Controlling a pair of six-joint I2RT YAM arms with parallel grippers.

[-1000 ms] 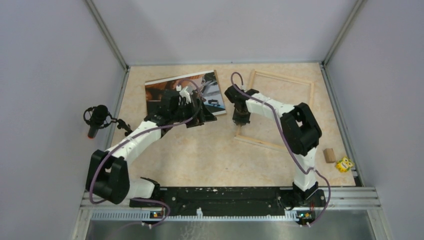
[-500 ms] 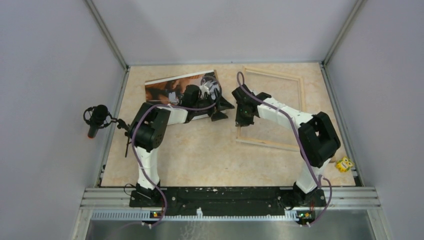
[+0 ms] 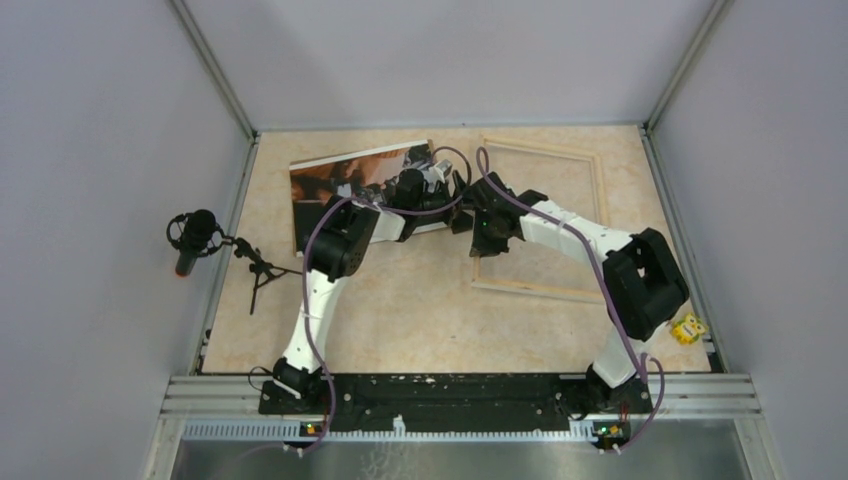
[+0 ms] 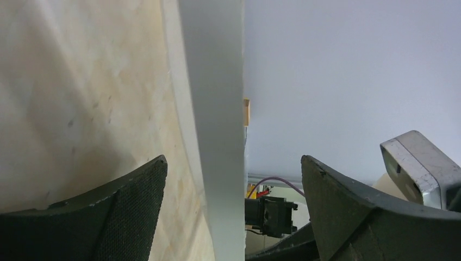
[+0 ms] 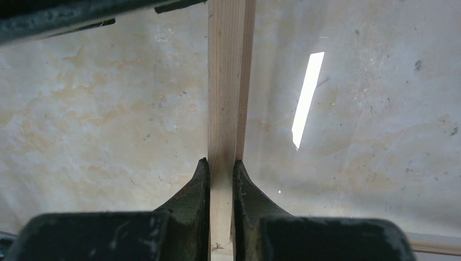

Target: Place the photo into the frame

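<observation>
Frame of thin pale wooden strips [image 5: 223, 81]: its left strip is pinched between the pressed-together fingers of the right end effector [image 5: 221, 168], and the rest of the rectangle spreads to that end effector's right over the beige counter [image 3: 400, 300]. The left end effector [image 4: 234, 157] stands spread wide, gripping nothing, just beside the right one. The dark, orange-brown, white-bordered photo [image 3: 340, 178] lies to its left.

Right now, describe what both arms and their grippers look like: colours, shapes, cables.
The left arm and right arm both have white tubular links joined by bulky black joint housings. A thin purple cable loops along each. The left gripper and right gripper have matte black fingers, curved and tapering, with finely textured inner faces.
</observation>
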